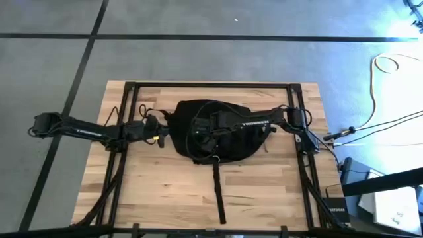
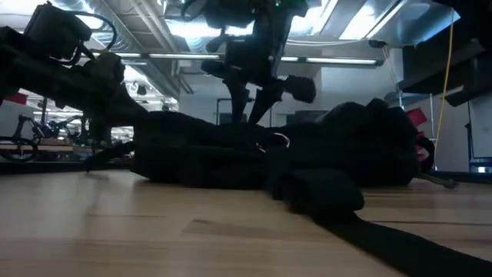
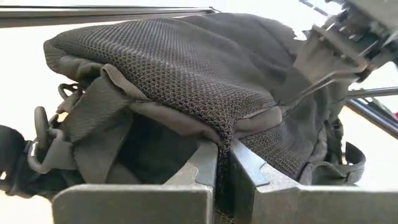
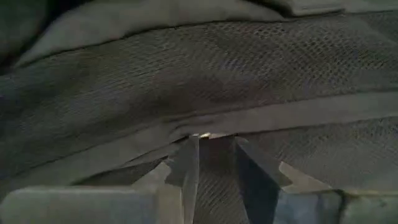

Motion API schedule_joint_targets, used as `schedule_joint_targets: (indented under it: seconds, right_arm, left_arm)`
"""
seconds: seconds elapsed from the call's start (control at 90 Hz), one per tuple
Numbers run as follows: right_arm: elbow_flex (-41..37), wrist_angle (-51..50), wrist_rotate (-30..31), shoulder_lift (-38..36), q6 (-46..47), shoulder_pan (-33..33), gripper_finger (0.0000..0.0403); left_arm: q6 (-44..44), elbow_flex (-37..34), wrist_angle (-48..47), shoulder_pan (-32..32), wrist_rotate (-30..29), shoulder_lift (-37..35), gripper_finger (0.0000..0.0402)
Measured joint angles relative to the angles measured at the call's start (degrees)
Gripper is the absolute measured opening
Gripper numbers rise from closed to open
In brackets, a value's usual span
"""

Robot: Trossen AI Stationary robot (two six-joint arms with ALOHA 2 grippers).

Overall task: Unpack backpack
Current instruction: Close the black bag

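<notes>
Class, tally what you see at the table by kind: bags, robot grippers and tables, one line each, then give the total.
backpack: 1
Grippers: 2, left gripper and right gripper, each pinching the bag's mesh fabric
table: 1
Total: 4

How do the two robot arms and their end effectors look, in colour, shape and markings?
Both arms are dark, slim and jointed, with white lettering along the links and black cables. A small yellow spot shows by the left end effector. Each end effector, like the right end effector, has two flat, tapering grey fingers.
</notes>
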Motion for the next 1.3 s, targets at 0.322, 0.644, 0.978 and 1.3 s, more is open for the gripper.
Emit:
schedule_joint_targets:
  seconds: [0.322,0.644,0.978,1.3]
  right_arm:
    - [0.8,-2.8,-1.2,0.0,-0.3,1.2,0.0083]
    - [4.2,-7.5,4.3,-0.5,-0.1,1.0,0.0072]
    - [-0.5,-6.9,1.9,-0.5,4.6,-1.0,0.0026]
    - [-2.5,-2.0,-4.0,-0.5,-0.3,0.0,0.0002]
  left_arm:
    - [0.2,0.3,17.5,0.0,0.8,14.4,0.0]
    - [0.7,7.0,21.5,-1.7,-0.2,32.7,0.0]
    - [0.0,6.8,20.3,-3.1,-1.7,34.5,0.0]
    - [-0.1,6.7,19.2,-3.4,-1.7,34.5,0.0]
